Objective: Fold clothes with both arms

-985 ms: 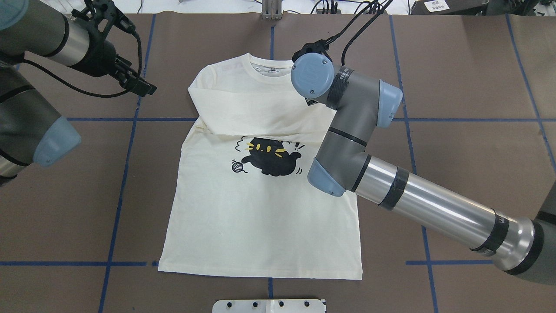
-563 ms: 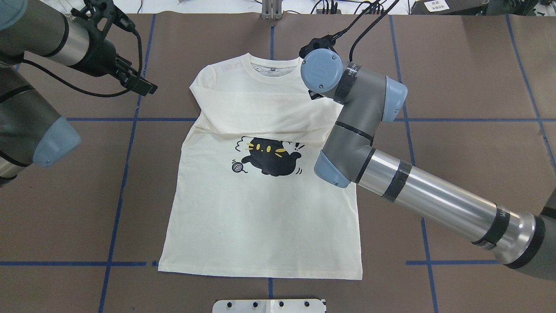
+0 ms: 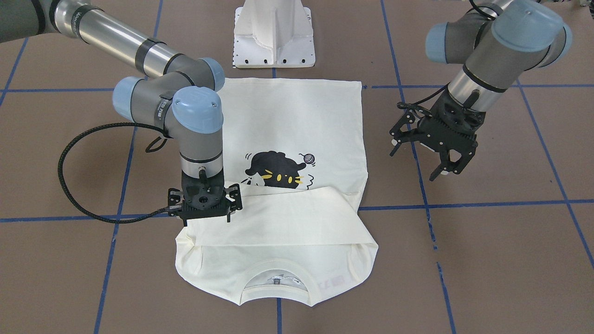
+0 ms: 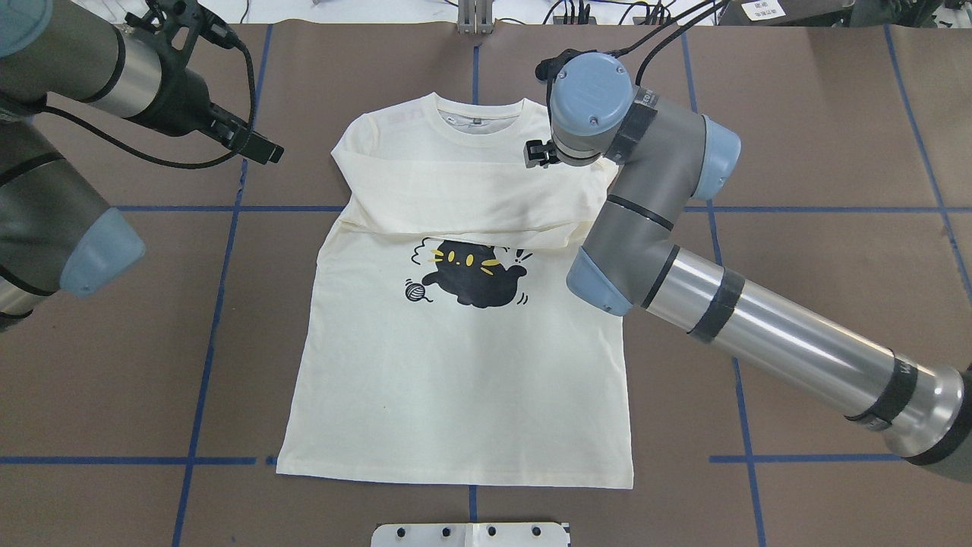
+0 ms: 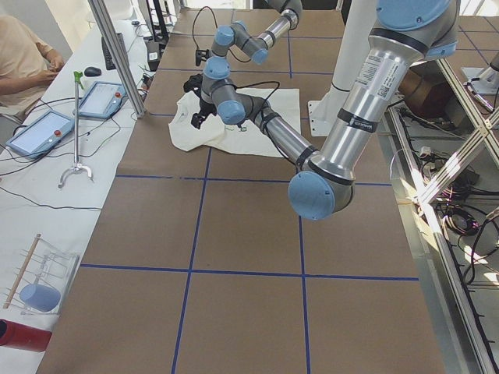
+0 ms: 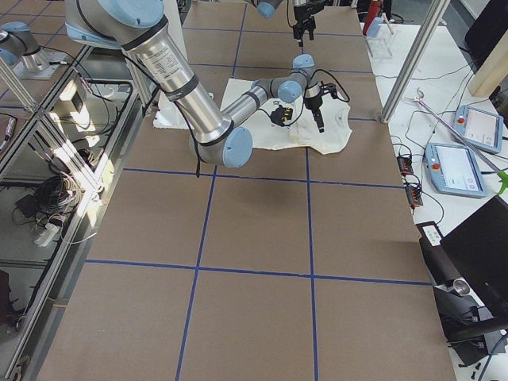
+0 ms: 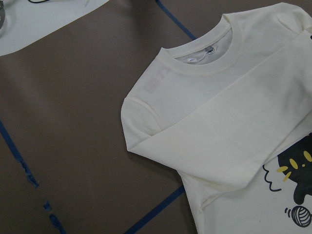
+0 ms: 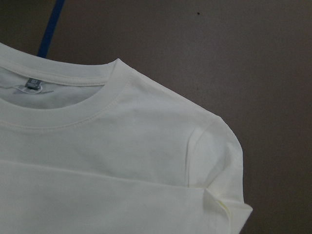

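our shirt (image 4: 456, 380) lies flat, print up, on the table (image 4: 797, 152), sleeves folded in. the right gripper (image 3: 204, 204) is low over 1 shoulder; its jaws are opening. the left gripper (image 3: 445, 172) hangs beside the shirt, jaws apart. next, we judge, both pinch the shoulders for the body fold.

The right gripper (image 3: 204, 204) shows its black body from above, its fingers beneath it against the shirt (image 3: 297, 120); they are opening and pinch no cloth. In the overhead view the right arm (image 4: 645, 197) covers the shirt's shoulder and part of one side, and the folded sleeve (image 3: 287, 218) hides the collar-side edge of the cat print (image 3: 274, 169). In both side views that gripper is too small to judge
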Action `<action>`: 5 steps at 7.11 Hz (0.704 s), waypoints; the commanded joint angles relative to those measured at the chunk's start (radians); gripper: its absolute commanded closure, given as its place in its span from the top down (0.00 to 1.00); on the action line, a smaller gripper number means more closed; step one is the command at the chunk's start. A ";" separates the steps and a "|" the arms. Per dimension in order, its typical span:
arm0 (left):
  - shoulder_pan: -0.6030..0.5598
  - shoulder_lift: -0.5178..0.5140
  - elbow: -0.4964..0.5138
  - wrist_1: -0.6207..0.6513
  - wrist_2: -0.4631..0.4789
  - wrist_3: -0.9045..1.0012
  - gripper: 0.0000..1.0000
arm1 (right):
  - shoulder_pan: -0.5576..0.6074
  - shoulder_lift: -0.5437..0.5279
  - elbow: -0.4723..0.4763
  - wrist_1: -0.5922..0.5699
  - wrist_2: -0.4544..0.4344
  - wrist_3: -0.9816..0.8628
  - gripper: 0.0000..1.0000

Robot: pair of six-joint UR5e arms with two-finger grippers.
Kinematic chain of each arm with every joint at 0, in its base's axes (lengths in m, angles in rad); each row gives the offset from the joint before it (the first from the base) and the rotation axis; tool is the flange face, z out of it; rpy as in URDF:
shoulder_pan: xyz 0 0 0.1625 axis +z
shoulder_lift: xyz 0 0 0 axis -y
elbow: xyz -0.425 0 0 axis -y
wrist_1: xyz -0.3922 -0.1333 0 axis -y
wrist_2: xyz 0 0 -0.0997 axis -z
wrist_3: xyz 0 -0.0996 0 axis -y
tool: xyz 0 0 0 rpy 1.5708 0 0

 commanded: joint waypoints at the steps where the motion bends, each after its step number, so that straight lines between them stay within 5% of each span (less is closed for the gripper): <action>1: 0.046 0.076 -0.090 0.001 0.023 -0.089 1.00 | -0.048 -0.207 0.307 -0.008 0.074 0.287 1.00; 3: 0.208 0.170 -0.242 -0.004 0.206 -0.361 1.00 | -0.243 -0.441 0.635 -0.008 -0.054 0.558 1.00; 5: 0.399 0.242 -0.310 -0.006 0.338 -0.587 1.00 | -0.483 -0.609 0.828 -0.007 -0.258 0.764 0.99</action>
